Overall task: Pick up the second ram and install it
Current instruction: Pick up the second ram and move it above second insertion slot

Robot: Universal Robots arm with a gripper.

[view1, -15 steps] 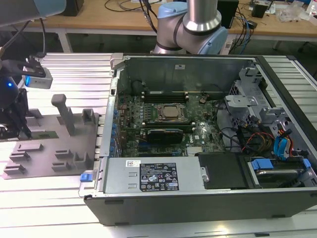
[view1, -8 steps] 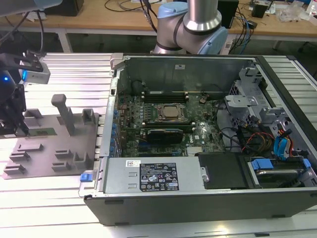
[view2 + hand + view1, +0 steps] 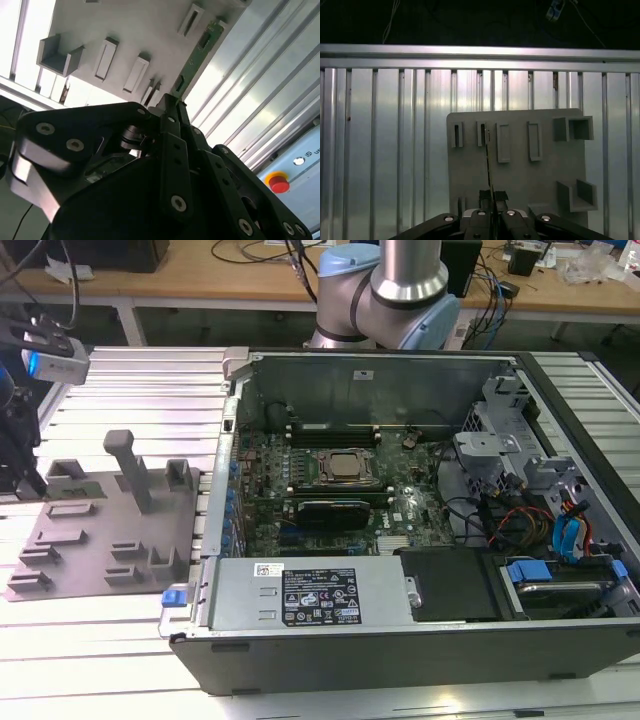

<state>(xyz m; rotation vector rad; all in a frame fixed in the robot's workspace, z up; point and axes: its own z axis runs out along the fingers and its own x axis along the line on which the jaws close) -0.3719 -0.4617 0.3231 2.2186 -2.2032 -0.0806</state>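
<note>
Gripping the second ram by one narrow end, the gripper is clamped shut on it at the grey holder plate on the bench. Whether the stick is clear of its slot cannot be told. Risk noted: most of its length projects beyond the fingers, so it may pivot, slip, or snag the slot walls. The open computer case lies well apart.
</note>
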